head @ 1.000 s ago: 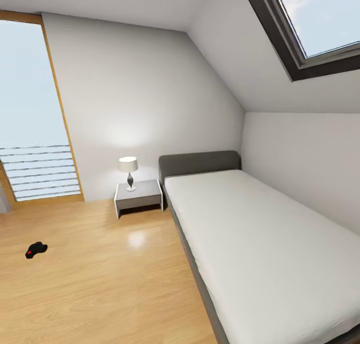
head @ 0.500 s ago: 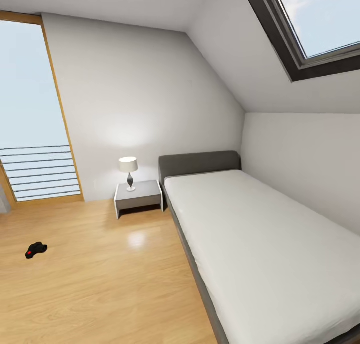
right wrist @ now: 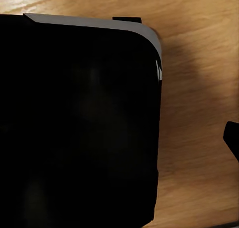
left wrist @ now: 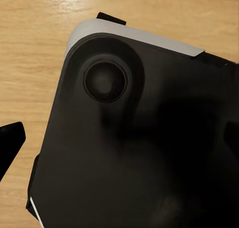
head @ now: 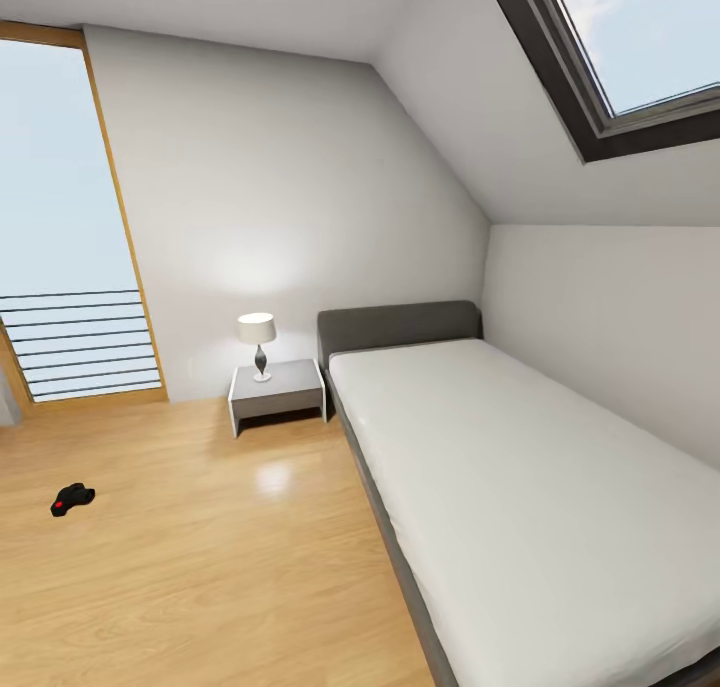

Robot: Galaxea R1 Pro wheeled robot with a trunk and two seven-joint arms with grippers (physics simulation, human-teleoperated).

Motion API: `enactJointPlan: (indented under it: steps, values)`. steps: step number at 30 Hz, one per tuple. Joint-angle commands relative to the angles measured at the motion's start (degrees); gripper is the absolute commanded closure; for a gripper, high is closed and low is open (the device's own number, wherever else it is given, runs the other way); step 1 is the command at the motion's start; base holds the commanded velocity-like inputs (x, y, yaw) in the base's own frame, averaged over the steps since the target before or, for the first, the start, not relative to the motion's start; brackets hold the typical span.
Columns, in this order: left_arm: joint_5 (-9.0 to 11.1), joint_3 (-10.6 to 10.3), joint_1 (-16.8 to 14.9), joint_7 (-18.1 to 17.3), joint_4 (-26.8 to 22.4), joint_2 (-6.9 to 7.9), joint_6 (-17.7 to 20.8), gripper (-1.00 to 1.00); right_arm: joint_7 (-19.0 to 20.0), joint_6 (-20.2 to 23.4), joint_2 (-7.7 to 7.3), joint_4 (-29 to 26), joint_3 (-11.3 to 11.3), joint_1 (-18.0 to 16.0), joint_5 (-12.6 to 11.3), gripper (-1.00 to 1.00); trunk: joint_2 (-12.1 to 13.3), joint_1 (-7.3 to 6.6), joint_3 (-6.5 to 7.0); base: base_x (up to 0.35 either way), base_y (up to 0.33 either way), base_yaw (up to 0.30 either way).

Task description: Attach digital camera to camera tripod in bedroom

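Bedroom: one bed (head: 520,487) lying from 3 to 5 o'clock, foot end cut off by frame. One nightstand (head: 278,392) sitting beside headboard, carrying one lamp (head: 258,343). One digital camera (head: 72,499) lying on wood floor (head: 200,567) at 8 o'clock, small, details blurring. Gripper fingers' state: cannot tell.

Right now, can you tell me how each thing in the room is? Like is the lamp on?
Camera: lying on the wood floor, alone, not on any tripod.
Lamp: upright on the nightstand, glow on the wall behind it, looks lit.
Nightstand: standing beside the bed's headboard.
Bed: bare, flat, nothing on it.
Skylight: looks closed, sky showing.
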Motion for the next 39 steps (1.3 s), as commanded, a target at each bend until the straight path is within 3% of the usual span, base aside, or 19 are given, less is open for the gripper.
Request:
enactJointPlan:
  steps: [1, 16, 23, 39]
  values:
    - [0.23, 0.13, 0.0, -0.01, -0.07, -0.01, -0.03, -1.0, -0.04, -0.27, 0.0, 0.07, 0.03, -0.02, 0.07, -1.0, -0.02, 0.0, -0.04, 0.009, 0.0, 0.0]
    - [0.4, 0.21, 0.01, -0.03, -0.07, 0.02, -0.02, -1.0, 0.1, -0.18, 0.1, 0.07, 0.11, -0.02, 0.13, -1.0, -0.02, 0.0, -0.04, 0.235, 0.0, 0.0]
    - [0.41, 0.22, 0.02, -0.03, -0.15, -0.05, -0.11, -1.0, 0.03, -0.18, 0.32, 0.07, 0.05, -0.02, 0.16, -1.0, -0.02, 0.0, -0.03, 0.059, 0.0, 0.017]
    - [0.48, 0.27, 0.01, -0.03, -0.11, -0.07, -0.04, -1.0, -0.01, -0.18, 0.18, 0.07, 0.09, -0.02, 0.22, -1.0, -0.02, 0.0, 0.33, 0.005, 0.0, 0.219]
